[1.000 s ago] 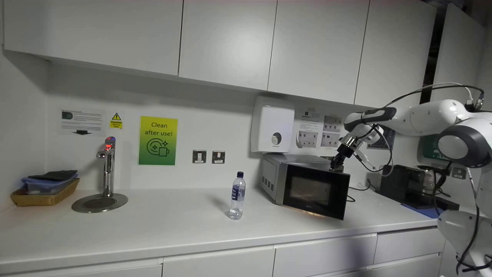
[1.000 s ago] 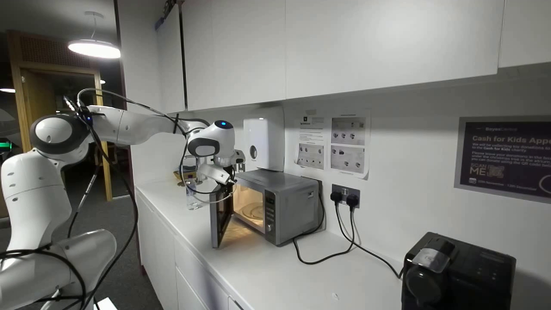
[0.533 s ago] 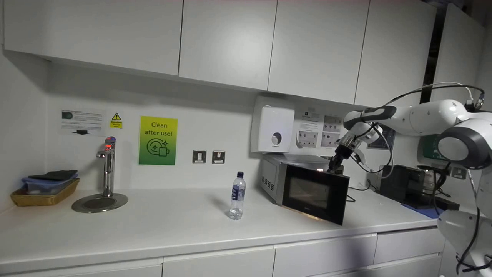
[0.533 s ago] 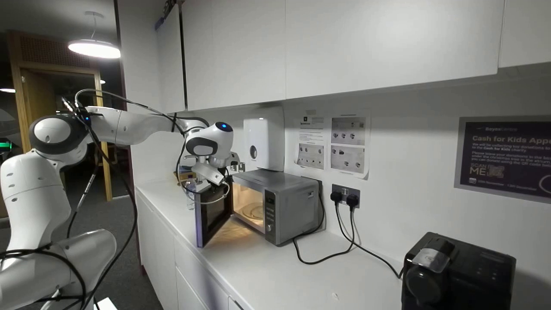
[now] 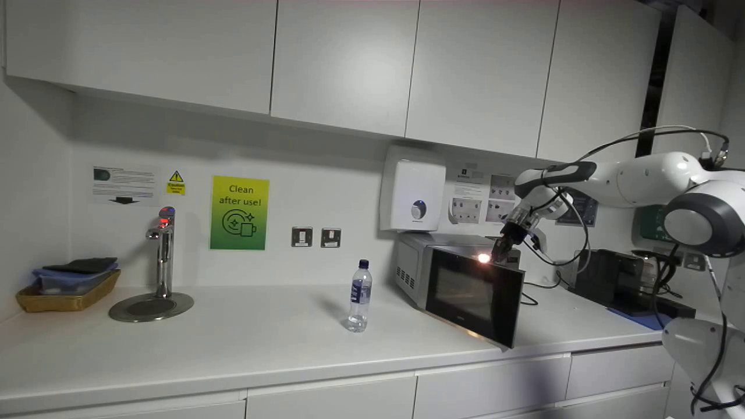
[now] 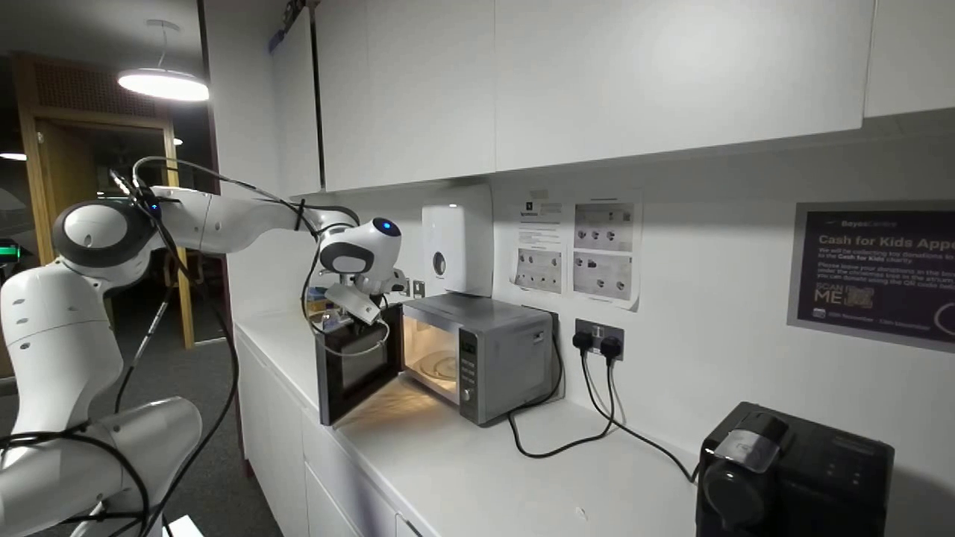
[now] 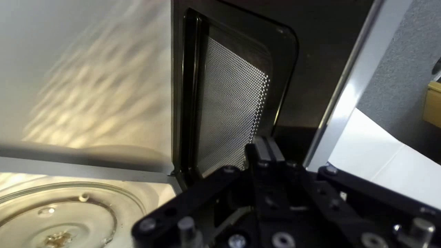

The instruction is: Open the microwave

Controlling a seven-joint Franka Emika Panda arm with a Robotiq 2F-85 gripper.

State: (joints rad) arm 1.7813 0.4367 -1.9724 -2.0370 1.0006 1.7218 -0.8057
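Note:
The silver-grey microwave [image 6: 515,350] stands on the counter against the wall. Its door [image 6: 365,380] stands wide open, with its dark glass front [image 5: 465,291] facing out in an exterior view. The lit cavity shows the glass turntable [image 7: 65,220] in the wrist view. My gripper [image 7: 268,148] is shut with its pads together and nothing between them. It is at the inner side of the door, near the free edge and the top; whether it touches the door I cannot tell. In an exterior view the gripper's tips [image 5: 497,258] are partly hidden behind the door's top edge.
A water bottle [image 5: 359,299] stands on the counter [image 5: 233,343] left of the microwave. A white wall dispenser [image 5: 413,189] hangs above it. A black coffee machine [image 6: 798,477] and loose power cables [image 6: 545,453] are on the counter's other side. Cupboards [image 6: 597,82] hang overhead.
The microwave door has swung further open, its free edge moving out over the counter's front. My shut gripper has moved along with it, slightly lower and away from the microwave body.

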